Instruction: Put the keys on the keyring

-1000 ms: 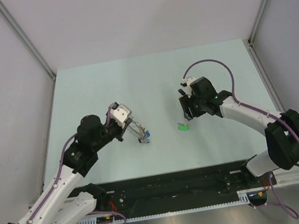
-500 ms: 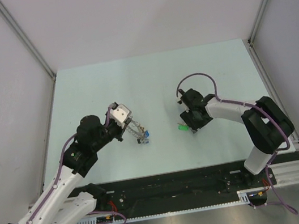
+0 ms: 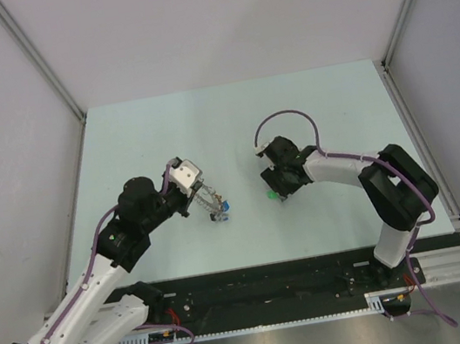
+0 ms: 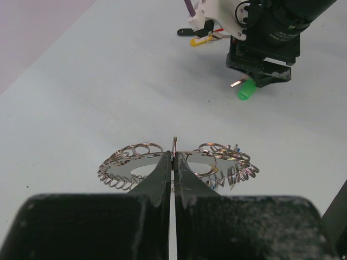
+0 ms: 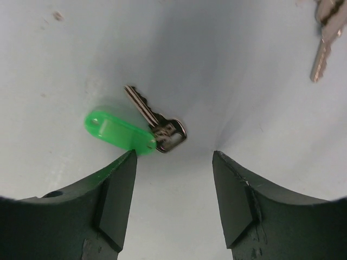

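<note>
The keyring [image 4: 138,162] is a flat grey ring fringed with small silvery loops. My left gripper [image 4: 173,158] is shut on its near rim and holds it level well above the table; they also show in the top view, the gripper [image 3: 199,194] and the keyring [image 3: 214,204]. A blue key head [image 3: 227,204] hangs at the ring's edge. A metal key [image 5: 157,122] with a green plastic tag [image 5: 119,131] lies flat on the table. My right gripper [image 5: 173,157] is open and low over it, the left finger [image 5: 116,184] touching the tag's end. The tag also shows in the top view [image 3: 271,192].
More metal keys [image 5: 323,32] lie at the top right of the right wrist view. A yellow tag [image 4: 198,40] lies beside the right arm [image 4: 265,32] in the left wrist view. The grey walls and metal posts [image 3: 39,62] bound the table.
My right gripper has swung left and come down over the green-tagged key, which has shifted slightly left. The left arm and the keyring have not moved.
</note>
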You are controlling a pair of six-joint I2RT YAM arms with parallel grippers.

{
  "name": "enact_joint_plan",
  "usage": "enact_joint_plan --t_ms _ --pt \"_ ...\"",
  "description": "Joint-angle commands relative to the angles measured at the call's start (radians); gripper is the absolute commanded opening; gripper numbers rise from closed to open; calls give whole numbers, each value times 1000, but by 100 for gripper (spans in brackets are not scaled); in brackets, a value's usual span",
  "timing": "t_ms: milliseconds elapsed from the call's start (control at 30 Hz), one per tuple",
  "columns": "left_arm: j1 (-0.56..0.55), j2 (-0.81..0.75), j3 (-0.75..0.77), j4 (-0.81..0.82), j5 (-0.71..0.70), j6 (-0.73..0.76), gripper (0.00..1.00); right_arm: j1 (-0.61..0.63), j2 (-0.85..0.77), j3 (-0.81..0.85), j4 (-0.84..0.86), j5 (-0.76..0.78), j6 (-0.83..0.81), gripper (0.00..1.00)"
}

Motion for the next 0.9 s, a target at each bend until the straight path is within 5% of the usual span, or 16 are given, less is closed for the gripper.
enact_joint_plan --t_ms 0,467,867 --pt "5 -13 36 49 1 12 0 12 19 52 71 -25 -6 62" --pt "5 -13 36 50 4 14 1 -1 -42 69 71 -105 -25 56" --pt "5 -18 37 46 10 17 0 -222 -27 63 57 -518 -66 48"
